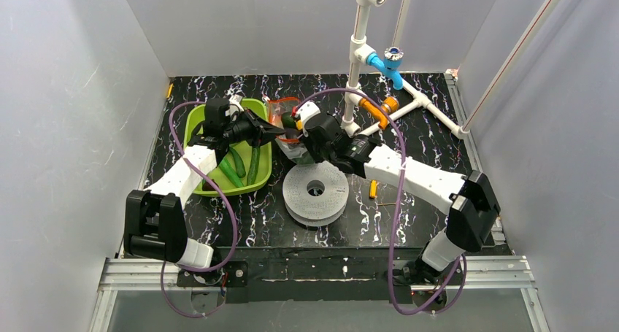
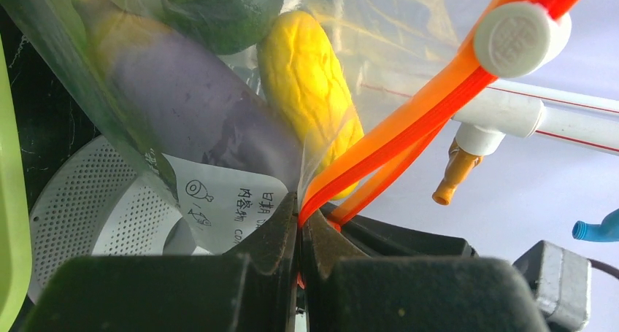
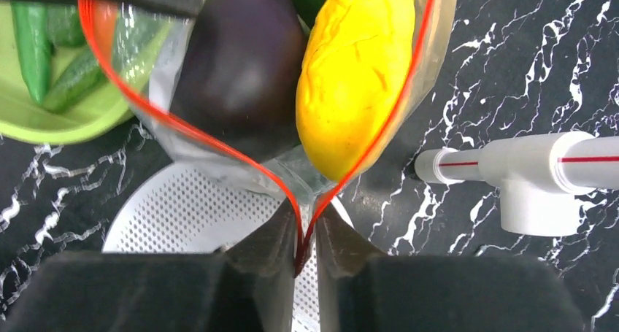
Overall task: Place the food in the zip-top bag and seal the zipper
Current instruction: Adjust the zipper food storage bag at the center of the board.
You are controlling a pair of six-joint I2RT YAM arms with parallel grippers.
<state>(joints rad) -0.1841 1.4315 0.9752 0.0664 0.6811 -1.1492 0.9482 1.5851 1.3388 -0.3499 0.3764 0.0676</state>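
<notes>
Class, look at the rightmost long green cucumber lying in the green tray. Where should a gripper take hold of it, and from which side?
Grip the cucumber across its middle, coming down from above. It lies flat and is long and thin, so fingers can span its narrow width; the raised walls of the tray would likely block a sideways approach.

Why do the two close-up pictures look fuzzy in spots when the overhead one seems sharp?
Left wrist view: the left fingers at the bottom sit too near the lens and blur, and the eggplant looks milky through the crinkled bag. Right wrist view: right fingers soft, the marbled table crisp, the yellow piece brightly lit. Top view: even light, all sharp but small.
</notes>
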